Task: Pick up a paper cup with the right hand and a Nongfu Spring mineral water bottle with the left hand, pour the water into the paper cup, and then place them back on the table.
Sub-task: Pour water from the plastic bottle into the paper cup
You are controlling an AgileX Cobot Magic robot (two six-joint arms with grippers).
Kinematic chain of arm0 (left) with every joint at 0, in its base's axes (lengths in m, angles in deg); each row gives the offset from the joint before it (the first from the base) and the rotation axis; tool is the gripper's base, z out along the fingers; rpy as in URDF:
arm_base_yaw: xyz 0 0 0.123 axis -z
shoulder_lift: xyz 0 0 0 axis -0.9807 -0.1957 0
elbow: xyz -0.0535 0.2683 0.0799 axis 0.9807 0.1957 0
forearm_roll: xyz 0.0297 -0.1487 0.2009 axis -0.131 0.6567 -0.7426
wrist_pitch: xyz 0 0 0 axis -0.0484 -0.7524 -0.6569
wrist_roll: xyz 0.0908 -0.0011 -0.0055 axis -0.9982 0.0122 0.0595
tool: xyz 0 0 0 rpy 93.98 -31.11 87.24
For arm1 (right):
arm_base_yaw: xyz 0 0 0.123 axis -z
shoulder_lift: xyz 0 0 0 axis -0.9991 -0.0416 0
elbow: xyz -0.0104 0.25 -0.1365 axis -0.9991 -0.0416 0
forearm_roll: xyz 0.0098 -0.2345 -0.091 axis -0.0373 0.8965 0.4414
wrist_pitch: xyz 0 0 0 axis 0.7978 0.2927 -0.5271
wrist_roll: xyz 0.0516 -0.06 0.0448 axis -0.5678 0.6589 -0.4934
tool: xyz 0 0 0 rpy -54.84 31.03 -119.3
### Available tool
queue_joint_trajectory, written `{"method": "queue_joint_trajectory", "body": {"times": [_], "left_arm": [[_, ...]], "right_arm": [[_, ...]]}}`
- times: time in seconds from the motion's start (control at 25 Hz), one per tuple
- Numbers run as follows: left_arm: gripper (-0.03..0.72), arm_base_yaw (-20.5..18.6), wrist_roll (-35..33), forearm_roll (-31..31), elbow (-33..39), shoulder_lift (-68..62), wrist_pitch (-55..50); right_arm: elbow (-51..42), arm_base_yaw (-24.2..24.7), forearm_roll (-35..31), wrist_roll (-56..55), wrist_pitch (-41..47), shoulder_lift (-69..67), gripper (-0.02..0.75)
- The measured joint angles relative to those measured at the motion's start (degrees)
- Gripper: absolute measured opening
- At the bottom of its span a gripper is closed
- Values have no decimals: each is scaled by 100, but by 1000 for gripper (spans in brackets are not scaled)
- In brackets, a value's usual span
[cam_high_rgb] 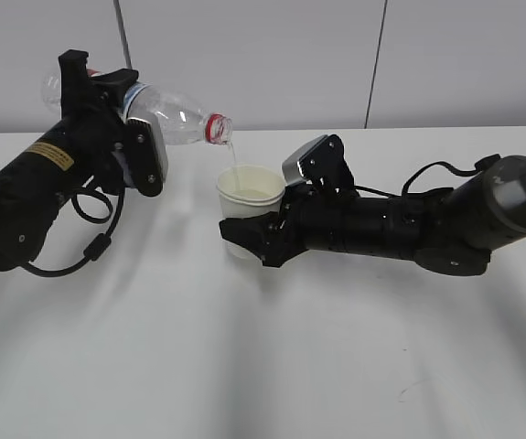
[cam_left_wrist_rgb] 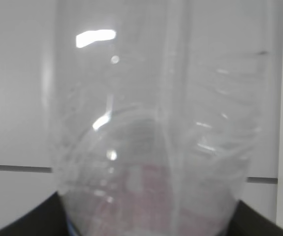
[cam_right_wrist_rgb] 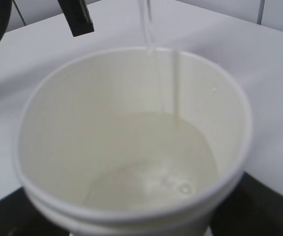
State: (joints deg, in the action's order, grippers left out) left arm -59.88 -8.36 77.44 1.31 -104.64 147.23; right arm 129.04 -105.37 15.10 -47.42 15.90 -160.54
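**Q:** Exterior view — what is the left hand [cam_high_rgb: 116, 96] doing?

**A:** It is clamping the Nongfu Spring mineral water bottle [cam_high_rgb: 166, 114] around its middle and holding it tipped, base up to the left and red neck ring down to the right. A thin stream of water [cam_high_rgb: 232, 154] is falling from the mouth into the paper cup [cam_high_rgb: 249, 197].

**Q:** And where is the cup sitting?

**A:** The right hand [cam_high_rgb: 267, 233] is gripping it from the side, fingers closed on its wall, holding it upright directly under the bottle mouth, low over the white desk [cam_high_rgb: 290, 366]. Whether its base is touching the desk cannot be told.

**Q:** What are the wrist views adding?

**A:** In the left wrist view the clear ribbed bottle [cam_left_wrist_rgb: 151, 128] is filling the frame, with dark parts of the hand at the bottom corners. In the right wrist view the cup [cam_right_wrist_rgb: 131, 147] is holding a pool of water across its bottom, and the stream [cam_right_wrist_rgb: 151, 44] is entering by the far wall.
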Motion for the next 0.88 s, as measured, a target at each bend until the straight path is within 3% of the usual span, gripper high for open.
{"method": "queue_joint_trajectory", "body": {"times": [0.52,0.88], "left_arm": [[359,0,82,0,0,0,0],[358,0,504,0,0,0,0]], "right_arm": [[0,0,-4,0,9,0,530],[0,0,-156,214,9,0,530]]}}
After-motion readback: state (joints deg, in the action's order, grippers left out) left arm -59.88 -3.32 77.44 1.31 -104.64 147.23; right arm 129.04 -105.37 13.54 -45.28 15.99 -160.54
